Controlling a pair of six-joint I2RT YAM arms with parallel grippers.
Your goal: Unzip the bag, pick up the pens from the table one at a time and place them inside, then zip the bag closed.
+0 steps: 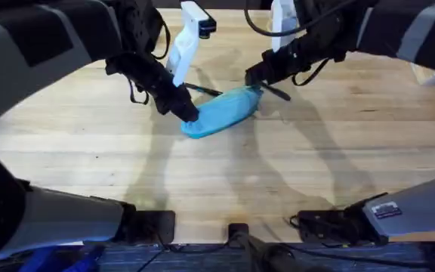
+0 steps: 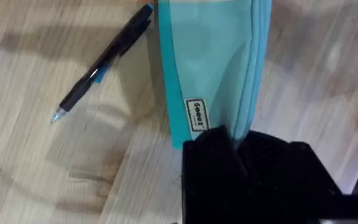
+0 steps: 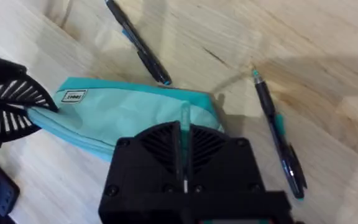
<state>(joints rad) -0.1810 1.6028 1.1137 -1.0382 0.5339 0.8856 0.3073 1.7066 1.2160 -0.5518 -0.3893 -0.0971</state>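
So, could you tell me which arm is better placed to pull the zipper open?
Probably the right. The right gripper is closed on the teal zipper pull at one end of the bag, while the left gripper pinches the opposite end, anchoring it.

The bag [image 1: 219, 112] is laid at the middle of the surface [image 1: 293, 181]. One pen [image 1: 202, 89] is set just behind it, another pen [image 1: 276, 92] beside its right end.

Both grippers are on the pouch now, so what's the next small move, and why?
Probably draw the right gripper, shut on the zipper pull, along the bag toward the left gripper, which pins the far end. Both pens lie outside on the table.
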